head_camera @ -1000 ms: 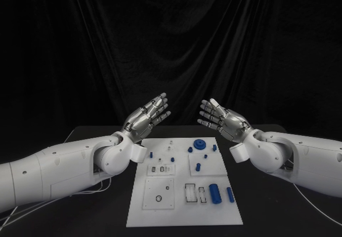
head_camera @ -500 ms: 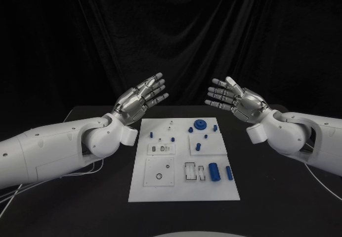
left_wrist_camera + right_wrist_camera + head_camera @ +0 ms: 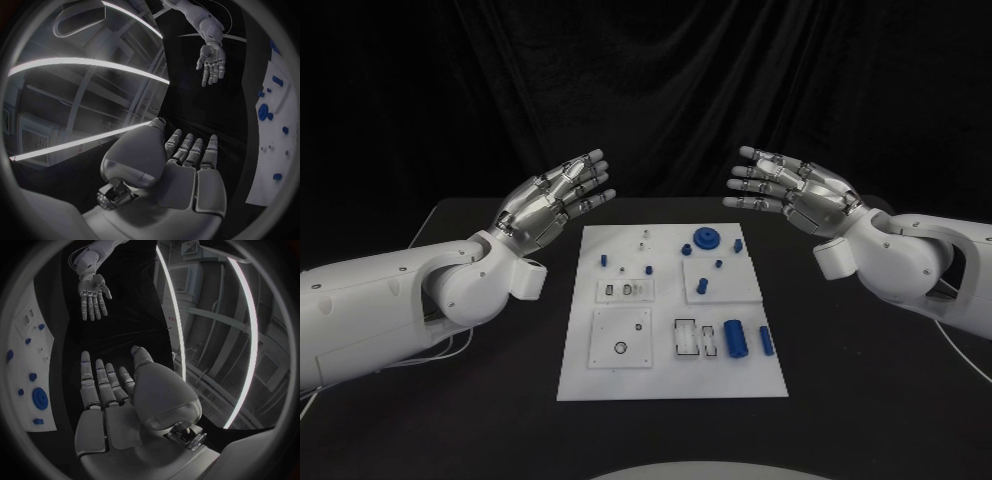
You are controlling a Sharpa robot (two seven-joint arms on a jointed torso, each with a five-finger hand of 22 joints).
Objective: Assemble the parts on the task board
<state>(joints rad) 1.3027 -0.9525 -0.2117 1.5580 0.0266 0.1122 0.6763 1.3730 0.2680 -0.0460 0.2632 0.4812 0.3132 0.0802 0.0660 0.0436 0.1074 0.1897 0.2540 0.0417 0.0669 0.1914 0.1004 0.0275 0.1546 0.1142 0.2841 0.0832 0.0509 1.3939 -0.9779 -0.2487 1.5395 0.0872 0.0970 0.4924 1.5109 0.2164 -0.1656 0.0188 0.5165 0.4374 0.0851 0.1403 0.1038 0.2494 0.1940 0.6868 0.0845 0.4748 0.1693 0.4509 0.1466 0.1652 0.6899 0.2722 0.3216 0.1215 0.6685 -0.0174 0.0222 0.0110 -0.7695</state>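
Above the far end of the bench [image 3: 473,380] both hands are raised — the left hand [image 3: 553,201] on its side, the right hand [image 3: 795,189] opposite, palms turned roughly toward each other across the gap. Fingers are spread and straight on both, nothing in either palm: released, holding no part. The left wrist view shows its own flat palm [image 3: 187,175] with the other hand [image 3: 210,64] hanging open beyond it; the right wrist view mirrors that, own hand [image 3: 109,405] flat, the left one [image 3: 92,295] open further off.

Below and between them lies the board [image 3: 672,385], a white plate flat on the bench, well apart from both hands. At its far end sits a round blue gear [image 3: 708,238] with small blue pegs [image 3: 604,259] scattered near it. In the middle, a raised square carries a blue piece [image 3: 704,284]; beside it a small frame [image 3: 626,290] holds pale bits too small to tell. At the near end — a black ring [image 3: 619,348] on a square panel, a black-edged slot [image 3: 685,338], then a blue cylinder [image 3: 734,339] and a slimmer blue pin [image 3: 766,339] lying alongside.
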